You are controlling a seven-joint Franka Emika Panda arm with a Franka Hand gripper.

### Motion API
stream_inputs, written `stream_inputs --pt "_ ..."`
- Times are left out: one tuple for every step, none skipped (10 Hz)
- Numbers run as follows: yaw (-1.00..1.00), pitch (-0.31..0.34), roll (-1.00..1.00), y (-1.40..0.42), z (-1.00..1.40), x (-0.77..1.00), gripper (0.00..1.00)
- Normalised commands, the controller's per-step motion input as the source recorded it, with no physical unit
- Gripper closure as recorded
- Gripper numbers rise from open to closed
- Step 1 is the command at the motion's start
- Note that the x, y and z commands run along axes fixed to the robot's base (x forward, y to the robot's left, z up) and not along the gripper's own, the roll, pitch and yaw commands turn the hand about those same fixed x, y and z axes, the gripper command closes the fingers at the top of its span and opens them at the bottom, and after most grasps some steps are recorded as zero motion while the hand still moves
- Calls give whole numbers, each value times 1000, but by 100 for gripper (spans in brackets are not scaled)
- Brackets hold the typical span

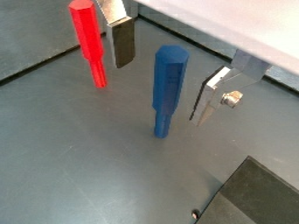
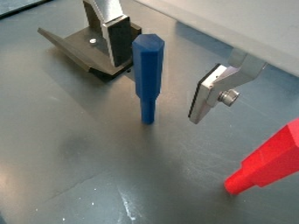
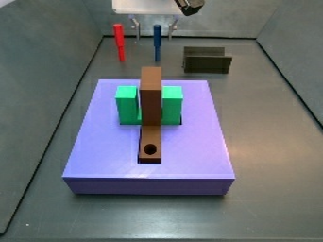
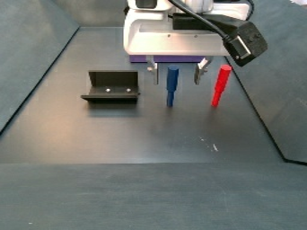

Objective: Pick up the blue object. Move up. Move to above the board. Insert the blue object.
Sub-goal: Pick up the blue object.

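The blue object [image 1: 167, 87] is a short blue rod standing upright on the grey floor; it shows in both wrist views [image 2: 149, 70] and both side views [image 3: 157, 40] [image 4: 171, 85]. My gripper [image 1: 166, 74] is open and lowered around it, one finger [image 1: 121, 44] on each side, with gaps to the rod. The gripper also shows in a wrist view [image 2: 163, 70] and a side view [image 4: 175, 67]. The brown board [image 3: 151, 104] with a round hole [image 3: 151, 149] lies on the purple platform [image 3: 101, 151], far from the gripper.
A red rod [image 1: 90, 44] [image 4: 222, 85] stands upright just beside the gripper. The dark fixture [image 2: 82, 48] [image 4: 110, 88] stands on the floor on the other side. A green block [image 3: 127, 104] sits on the platform behind the board. Grey walls enclose the floor.
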Motion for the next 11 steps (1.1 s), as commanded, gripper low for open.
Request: stream_inputs --pt "0 -43 -131 140 -109 0 0" --pt "0 0 0 0 -51 0 0" --pt "-71 -10 0 -46 -66 31 0" --pt "-149 -9 0 -80 -66 34 0" --pt "-260 0 9 -74 -77 80 0" --pt "-89 0 0 0 -43 0 0" --pt "0 0 0 0 0 0 0" --pt "0 0 0 0 0 0 100" --pt "0 0 0 0 0 0 100" --pt "0 0 0 0 0 0 100" --pt "0 0 0 0 0 0 100"
